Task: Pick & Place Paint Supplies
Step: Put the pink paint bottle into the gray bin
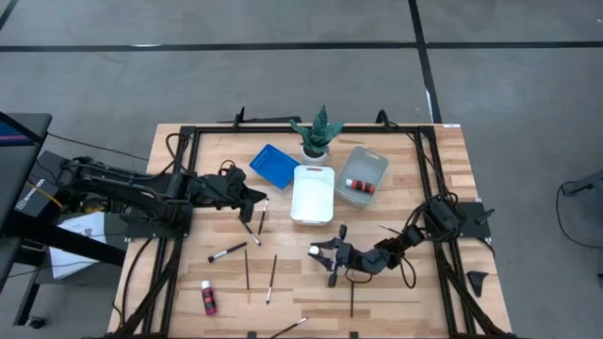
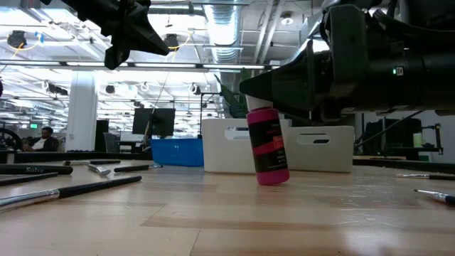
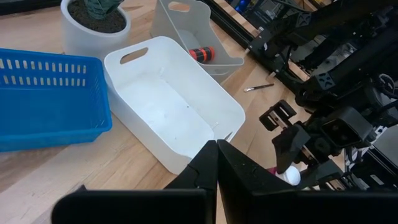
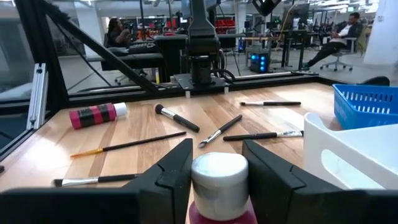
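My right gripper (image 1: 318, 251) is part open around a pink bottle (image 2: 269, 148) with a white cap (image 4: 219, 175), left of the table's middle front. My left gripper (image 1: 258, 196) hangs shut and empty above the table, left of the white tray (image 1: 313, 194). It also shows in its own wrist view (image 3: 216, 158). Several paintbrushes (image 1: 228, 251) lie flat on the wood between the arms. A second pink bottle (image 1: 208, 298) lies on its side at the front left. A third bottle (image 1: 358, 185) lies in the grey tray (image 1: 369, 162). My right gripper has the bottle's top between its two fingers, one on each side of the white cap (image 4: 205, 180). The fingers come level from the table's right side. The bottle stands nearly upright, tilted a little, with its base (image 2: 274, 179) at the table top.
A blue tray (image 1: 274, 165) and a potted plant (image 1: 317, 134) stand at the back, with the white and grey trays beside them. A dark frame runs along the table's edges. One brush (image 1: 352, 299) lies just in front of my right gripper.
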Controlling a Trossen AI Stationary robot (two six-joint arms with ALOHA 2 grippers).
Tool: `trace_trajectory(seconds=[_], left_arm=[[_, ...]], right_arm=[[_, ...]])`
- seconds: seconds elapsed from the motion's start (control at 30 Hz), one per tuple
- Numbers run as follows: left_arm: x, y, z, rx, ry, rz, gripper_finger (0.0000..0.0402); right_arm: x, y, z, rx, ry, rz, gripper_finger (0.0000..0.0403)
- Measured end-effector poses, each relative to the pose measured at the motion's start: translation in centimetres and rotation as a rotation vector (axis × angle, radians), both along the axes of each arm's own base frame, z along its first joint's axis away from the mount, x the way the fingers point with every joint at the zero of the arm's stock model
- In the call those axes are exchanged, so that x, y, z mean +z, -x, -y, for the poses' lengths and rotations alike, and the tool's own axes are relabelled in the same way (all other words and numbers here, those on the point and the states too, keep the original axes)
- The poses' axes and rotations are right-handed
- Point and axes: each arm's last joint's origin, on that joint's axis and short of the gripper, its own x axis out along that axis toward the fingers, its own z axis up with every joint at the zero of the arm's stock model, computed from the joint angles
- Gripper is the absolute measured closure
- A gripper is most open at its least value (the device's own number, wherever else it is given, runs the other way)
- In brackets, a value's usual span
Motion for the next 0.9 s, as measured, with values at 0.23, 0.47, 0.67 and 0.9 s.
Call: trace_trajectory(seconds=[0.23,0.47,0.67,0.9], left_arm=[[0.0,0.0,0.0,-0.013,0.011,0.0,0.0402],[0.0,0.0,0.1,-0.026,0.022,0.0,0.0402],[0.0,0.0,0.2,-0.031,0.022,0.0,0.0402],[0.0,0.1,1.1,-0.074,0.022,0.0,0.0402]], right_arm=[[-0.5,-0.2,0.5,-0.017,-0.064,-0.016,0.0236],[-0.3,-0.2,0.5,-0.018,-0.074,-0.001,0.0184],[0.9,-0.3,0.6,-0.024,-0.072,0.034,0.0174],[5.0,-0.5,1.0,0.002,-0.053,0.038,0.0173]])
